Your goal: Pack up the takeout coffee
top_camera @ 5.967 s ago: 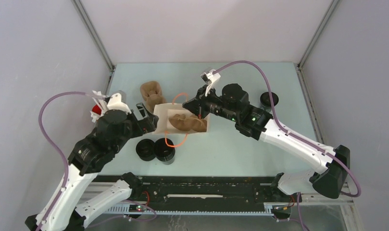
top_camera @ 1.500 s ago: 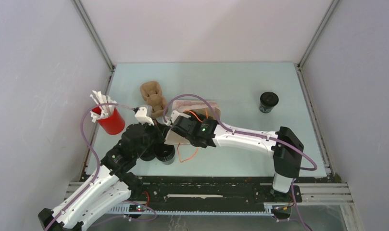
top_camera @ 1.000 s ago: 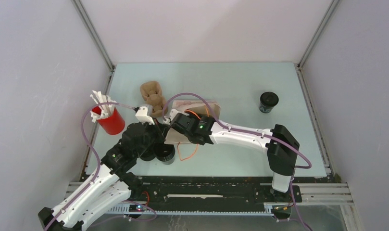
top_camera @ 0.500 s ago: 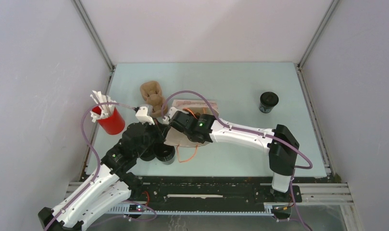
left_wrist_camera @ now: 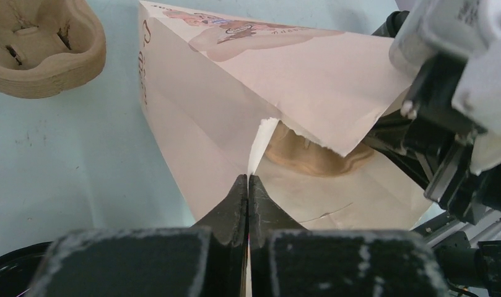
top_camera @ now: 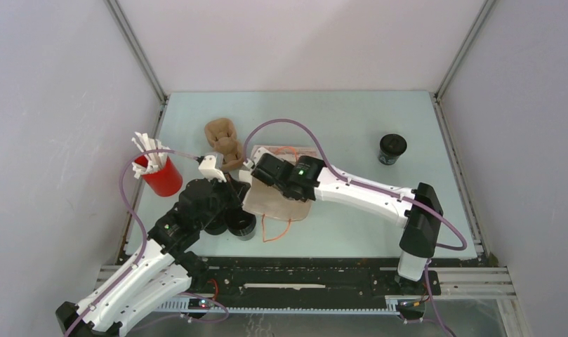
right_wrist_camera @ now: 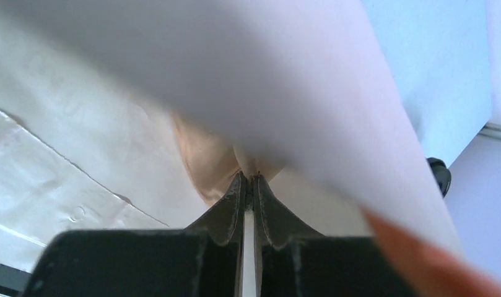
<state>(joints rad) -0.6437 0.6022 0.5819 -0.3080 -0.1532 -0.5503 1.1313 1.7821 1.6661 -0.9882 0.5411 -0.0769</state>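
now left gripper (left_wrist_camera: 248, 180) pinches the rim of the paper bag (left_wrist_camera: 309, 80); right gripper (right_wrist_camera: 248, 179) reaches inside it, closed fingers at the pulp cup carrier.

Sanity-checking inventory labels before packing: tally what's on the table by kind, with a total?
paper bag: 1
black lidded coffee cups: 3, one partly hidden under the left arm
pulp cup carriers: 2, one inside the bag
red cup of white sticks: 1
total: 7
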